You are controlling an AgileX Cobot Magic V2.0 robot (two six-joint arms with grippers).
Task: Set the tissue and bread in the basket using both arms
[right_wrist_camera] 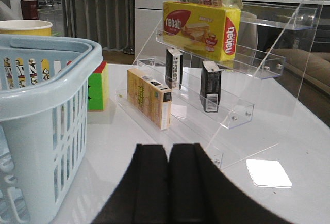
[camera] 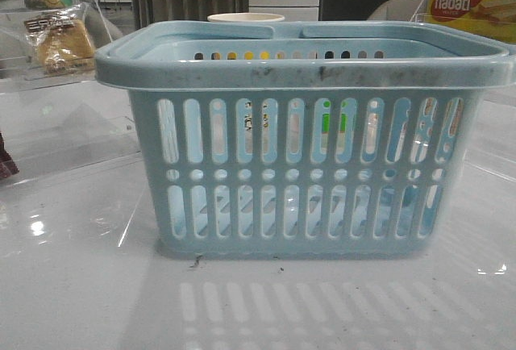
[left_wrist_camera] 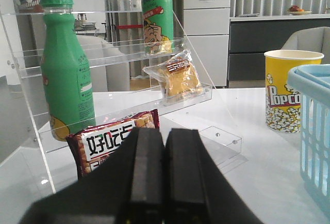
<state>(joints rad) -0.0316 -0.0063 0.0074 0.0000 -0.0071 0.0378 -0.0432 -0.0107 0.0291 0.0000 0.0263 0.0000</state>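
Observation:
The light blue basket [camera: 306, 136] stands in the middle of the table; its rim also shows in the left wrist view [left_wrist_camera: 312, 79] and the right wrist view [right_wrist_camera: 46, 79]. The bread [left_wrist_camera: 178, 79], golden-brown in a clear wrapper, stands on a clear acrylic shelf; it also shows at the far left of the front view [camera: 60, 39]. Two dark tissue packs [right_wrist_camera: 210, 86] [right_wrist_camera: 174, 68] stand upright on the other clear shelf. My left gripper [left_wrist_camera: 164, 136] is shut and empty, well short of the bread. My right gripper [right_wrist_camera: 169, 149] is shut and empty, short of the tissue packs.
By the bread's shelf are green bottles [left_wrist_camera: 64, 74] and a red snack pack [left_wrist_camera: 111, 141]. A popcorn cup [left_wrist_camera: 286, 90] stands beyond the basket. The tissue shelf also holds a yellow nabati box [right_wrist_camera: 201, 25] and a tan box [right_wrist_camera: 149, 97]. A colour cube [right_wrist_camera: 97, 87] sits beside the basket.

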